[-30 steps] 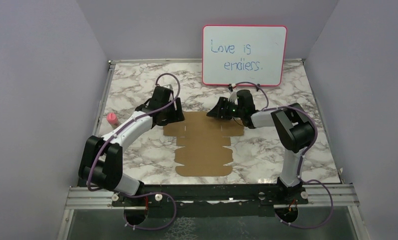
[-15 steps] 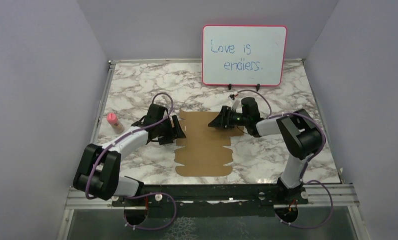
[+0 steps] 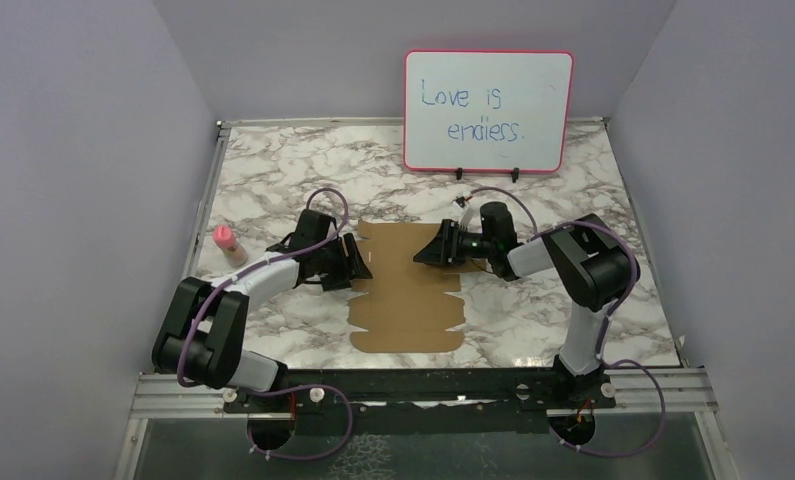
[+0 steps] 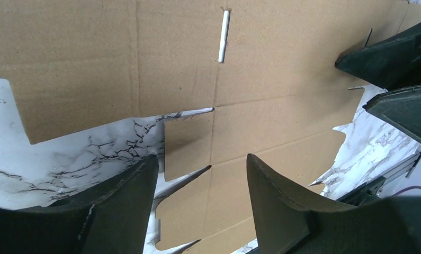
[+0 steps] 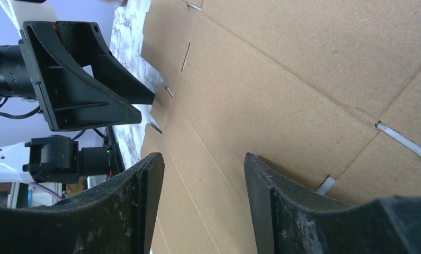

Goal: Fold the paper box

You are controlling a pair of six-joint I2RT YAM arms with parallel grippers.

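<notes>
Folding had not started: box (image 3: 408, 300) lay flat on the table (image 3: 273, 170), every crease unfolded. Left gripper (image 3: 360, 262) and right gripper (image 3: 430, 251) hovered over its far end, jaws parted, holding nothing. All folds were left.

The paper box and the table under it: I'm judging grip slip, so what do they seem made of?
The paper box looks like thin brown cardboard, matte and unprinted: speckled fibrous surface, pressed creases, die-cut slots. The table shows a white marble pattern with grey veins; real stone or printed laminate cannot be told.
</notes>
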